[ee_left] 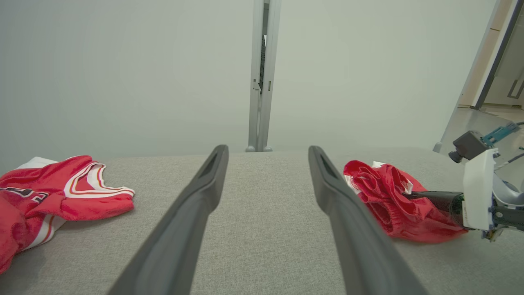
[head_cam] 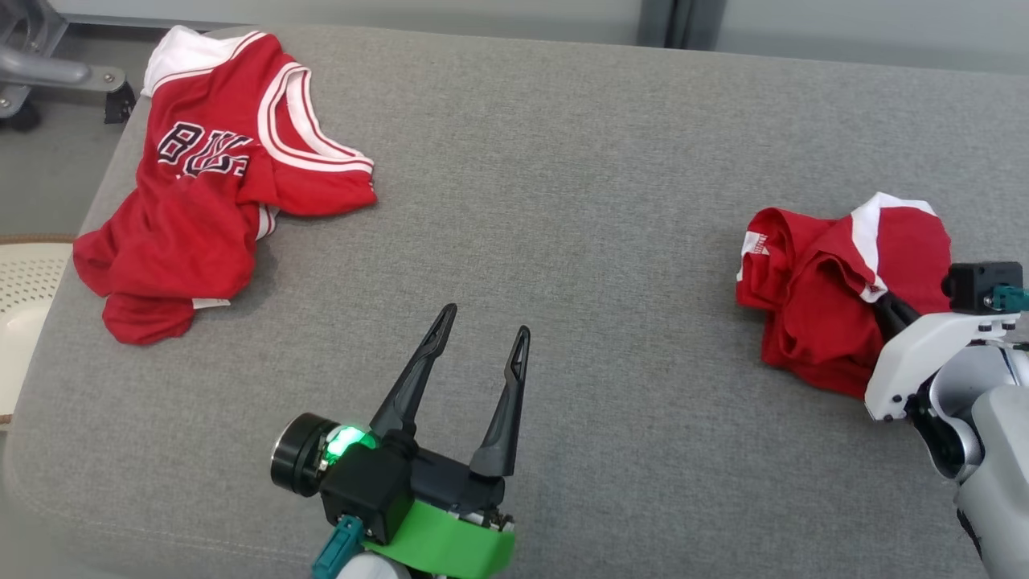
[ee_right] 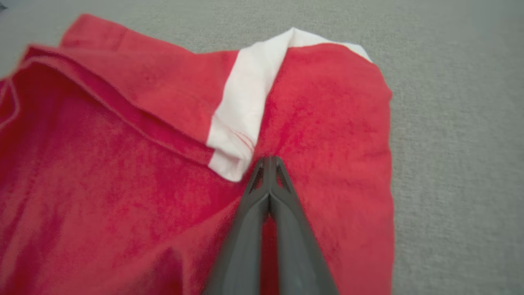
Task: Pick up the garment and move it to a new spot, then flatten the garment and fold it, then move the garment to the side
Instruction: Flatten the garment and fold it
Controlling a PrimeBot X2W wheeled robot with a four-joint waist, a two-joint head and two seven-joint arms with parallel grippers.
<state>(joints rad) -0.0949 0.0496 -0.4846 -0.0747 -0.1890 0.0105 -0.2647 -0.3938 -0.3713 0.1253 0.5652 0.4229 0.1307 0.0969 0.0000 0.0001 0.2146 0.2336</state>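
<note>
A crumpled red garment (head_cam: pixel 812 297) with a white band lies at the right of the grey padded surface (head_cam: pixel 563 201). My right gripper (head_cam: pixel 884 310) is shut on the garment, its fingers sunk into the cloth near the white band. In the right wrist view the two fingertips of the right gripper (ee_right: pixel 269 157) meet on the red fabric (ee_right: pixel 123 143), with a sliver of cloth between the fingers. My left gripper (head_cam: pixel 487 318) stands open over the bare front middle of the surface, holding nothing. The left wrist view shows the left gripper (ee_left: pixel 267 148) wide open, with the garment (ee_left: pixel 380 192) and the right gripper (ee_left: pixel 413 196) at its right.
A second red jersey (head_cam: pixel 201 201) with white trim and dark lettering lies spread at the far left, also seen as the jersey (ee_left: pixel 49 196). A white perforated basket (head_cam: pixel 24 305) sits off the left edge. A grey metal frame (head_cam: pixel 48 72) stands at the top left.
</note>
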